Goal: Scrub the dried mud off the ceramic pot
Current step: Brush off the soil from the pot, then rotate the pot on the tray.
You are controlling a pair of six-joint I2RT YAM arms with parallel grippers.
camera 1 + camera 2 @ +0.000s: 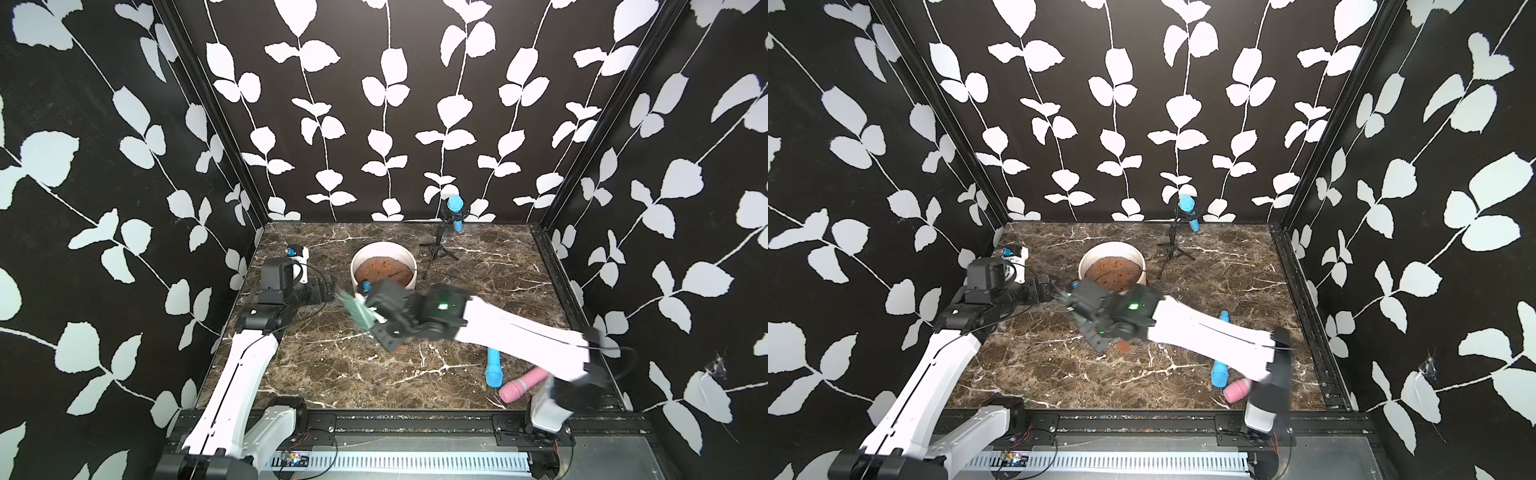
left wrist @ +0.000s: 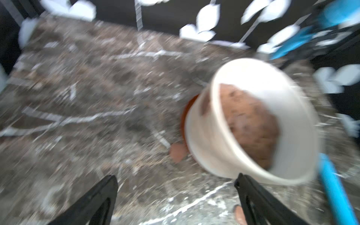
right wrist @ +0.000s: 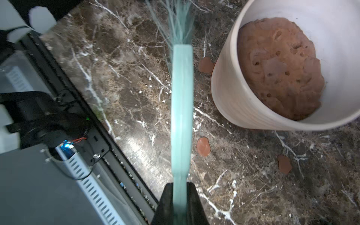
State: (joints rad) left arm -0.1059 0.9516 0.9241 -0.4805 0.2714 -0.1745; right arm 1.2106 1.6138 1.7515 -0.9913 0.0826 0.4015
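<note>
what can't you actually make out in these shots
Ceramic pot: near wall mostly hidden by the right arm in both top views.
Brown patch on the pot's side, left wrist view: motion blur; mud or shadow unclear.
Pink object, top views: one end under the right arm; too blurred to name.
Brush bristles: cut off by the right wrist view's edge.

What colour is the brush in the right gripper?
Pale mint green, handle and bristles alike; the brush shows best in the right wrist view.
</note>
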